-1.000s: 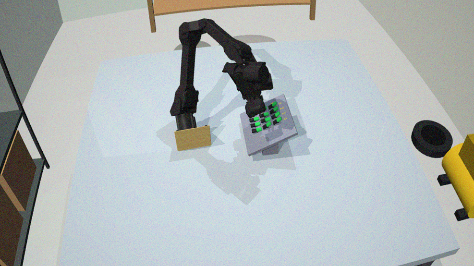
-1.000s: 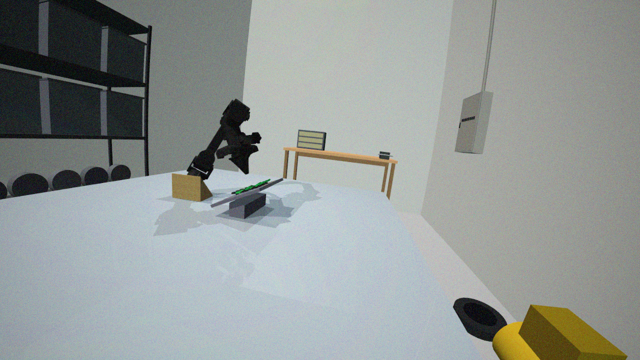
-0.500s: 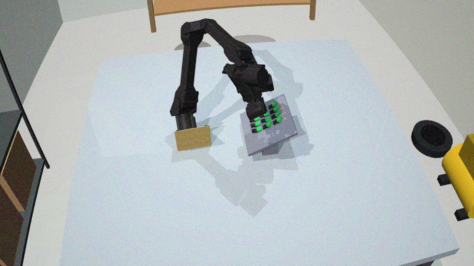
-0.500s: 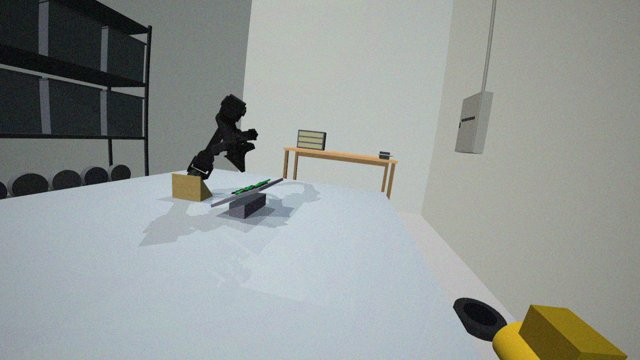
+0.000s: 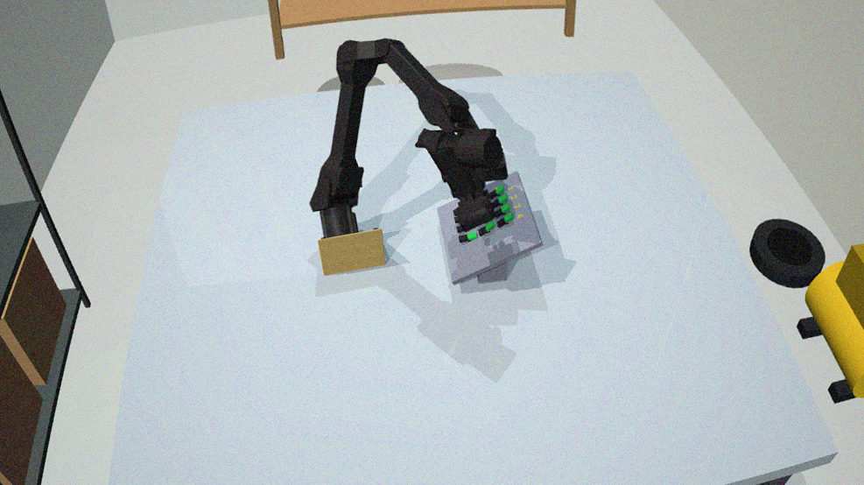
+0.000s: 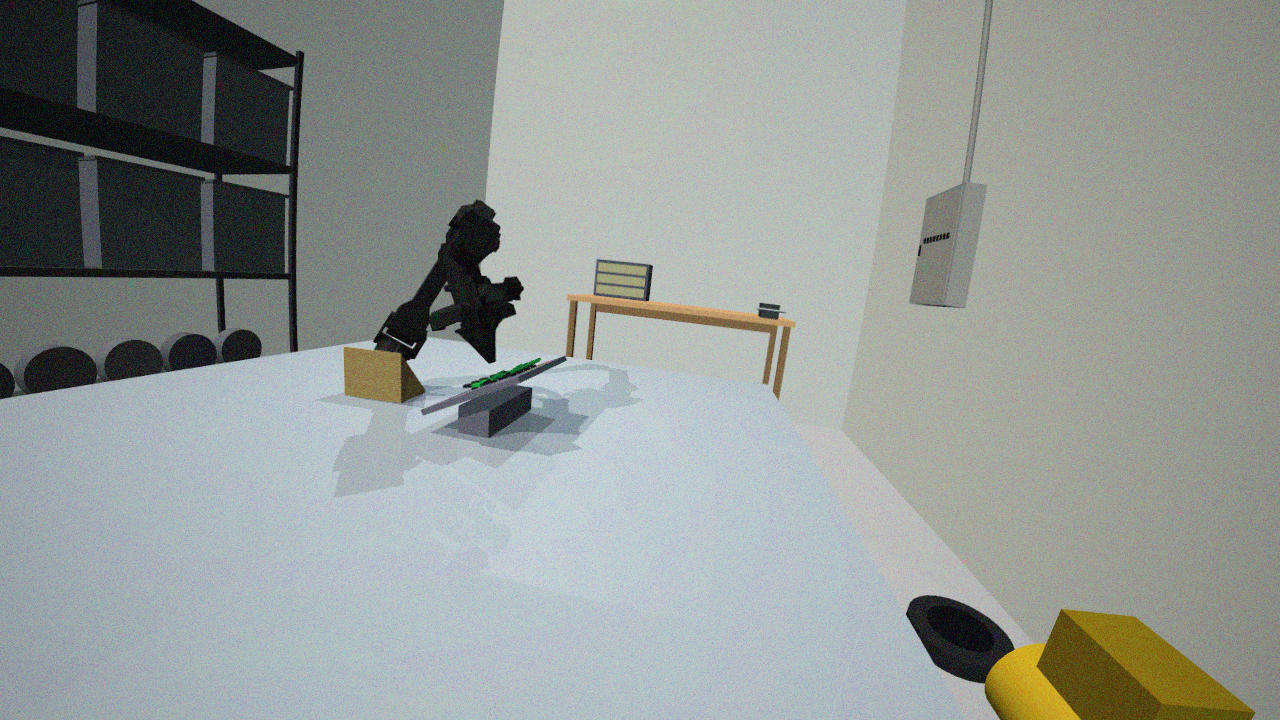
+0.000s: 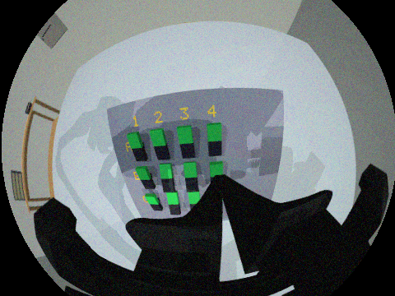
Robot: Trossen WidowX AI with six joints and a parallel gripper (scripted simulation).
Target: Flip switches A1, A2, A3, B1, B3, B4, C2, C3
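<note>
The gripper (image 5: 476, 223) (image 6: 491, 360) (image 7: 222, 178) is shut and empty, with its tips a little above the tilted grey panel (image 5: 468, 259) (image 6: 436, 408) (image 7: 243, 104). In the wrist view the tips overlap the near part of B4 (image 7: 216, 168). Each visible switch has a green half on its far side and a black half nearer the arm. These include A1 (image 7: 134, 141), A2 (image 7: 157, 137), A3 (image 7: 185, 135), B1 (image 7: 143, 173), B3 (image 7: 190, 169), C2 (image 7: 172, 198) and C3 (image 7: 193, 197), whose near end is covered. C4 (image 5: 472, 236) is hidden in the wrist view. Which ends are raised is unclear.
A4 (image 7: 214, 132), B2 (image 7: 165, 170) and C1 (image 7: 151, 200) are also on the panel. A dark block (image 6: 494, 413) supports the panel on the pale table (image 5: 403, 421). A wooden wedge (image 5: 352, 252) (image 6: 374, 374) stands beside the arm's base.
</note>
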